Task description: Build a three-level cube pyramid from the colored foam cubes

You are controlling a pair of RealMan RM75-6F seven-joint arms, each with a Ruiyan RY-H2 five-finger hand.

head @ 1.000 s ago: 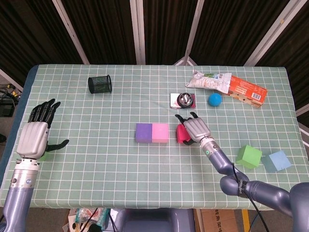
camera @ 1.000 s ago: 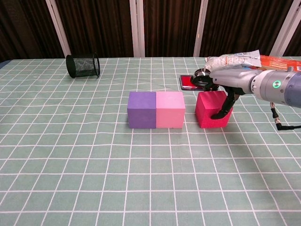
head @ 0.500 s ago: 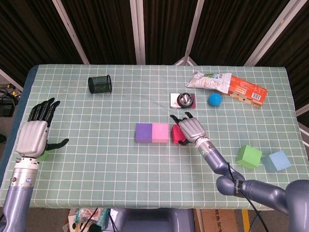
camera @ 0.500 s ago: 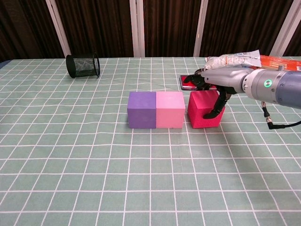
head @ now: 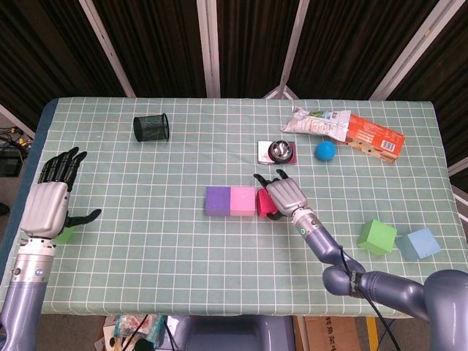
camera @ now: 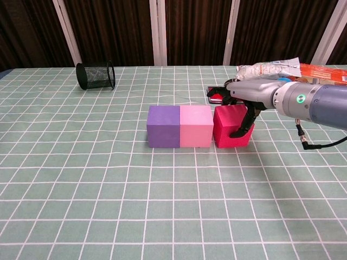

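Right hand: the right hand (camera: 242, 103) rests over the top and far side of the red foam cube (camera: 230, 128), thumb on its near face and fingers behind its far face, gripping it; in the head view the hand (head: 284, 194) covers most of the cube (head: 263, 203).
Red foam cube: sits on the green checked tablecloth (head: 183, 241), directly under the right hand, its left face just beside or touching the pink cube; the views do not settle which.
Pink foam cube: the pink foam cube (camera: 196, 126) stands just left of the right hand, pressed against the purple foam cube (camera: 164, 126) on its far side from the hand; the 2 form 1 row (head: 242, 201) (head: 217, 200).
Left hand: the left hand (head: 50, 205) hovers at the left table edge, well apart from the row, fingers spread and holding nothing.
Small green piece: a small green object (head: 66, 235) lies just below the left hand's thumb; too hidden to name.
Green foam cube: the green foam cube (head: 377, 237) lies to the right of the right hand, near its forearm, with the light blue foam cube (head: 423, 243) just beyond it.
Behind the right hand: a shiny metal object on a red-edged tray (head: 277, 152), a blue ball (head: 325, 151), and a snack packet (head: 316, 122) beside an orange box (head: 376, 136).
Far from both hands: a black mesh pen cup (head: 151, 126) lying on its side.
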